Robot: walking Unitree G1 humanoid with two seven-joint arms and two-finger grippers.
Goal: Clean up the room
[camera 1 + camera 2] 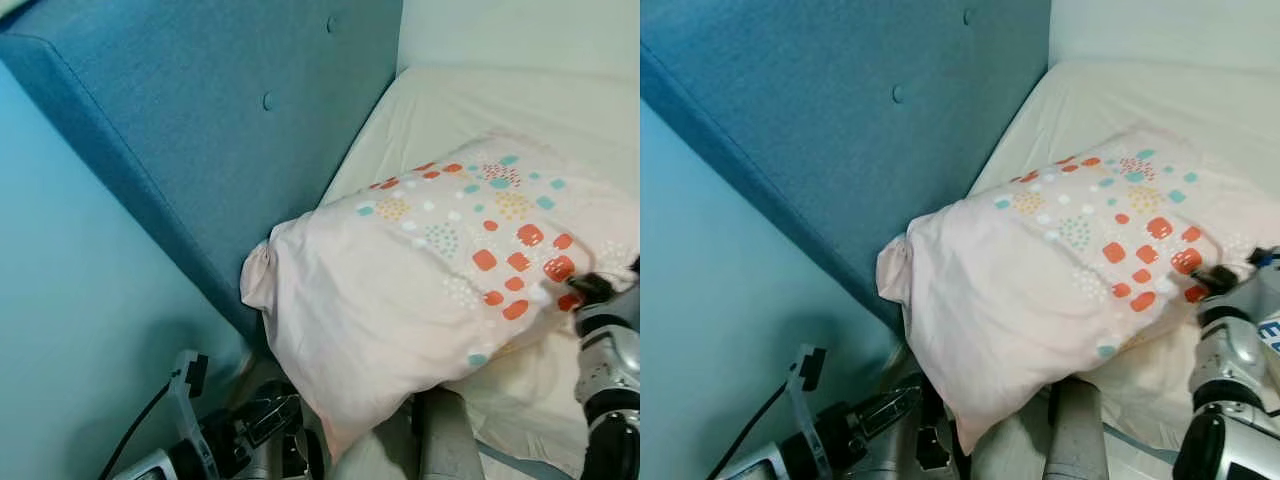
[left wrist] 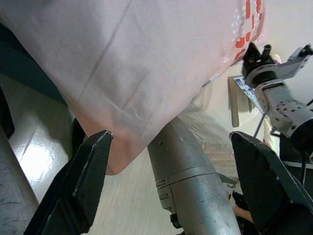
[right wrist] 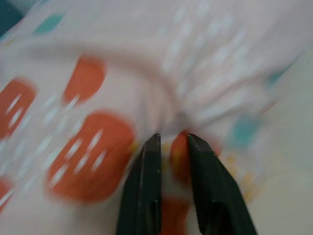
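Against the blue upholstered headboard (image 1: pixel 230 120), a pale pink pillow (image 1: pixel 400 290) with orange and teal spots lies at the head of the bed, overhanging the edge of the cream sheet (image 1: pixel 480 100). Right gripper (image 3: pixel 170 142) has its fingers pressed nearly together, pinching a fold of the pillow's spotted corner. Left gripper (image 2: pixel 171 142) sits below the overhanging corner, fingers spread wide, apart from the fabric.

A blue tufted headboard (image 1: pixel 230 120) stands against a pale teal wall (image 1: pixel 70 300), beside a white-sheeted mattress (image 1: pixel 480 110); the floor (image 2: pixel 29 161) looks pale, perhaps wood.
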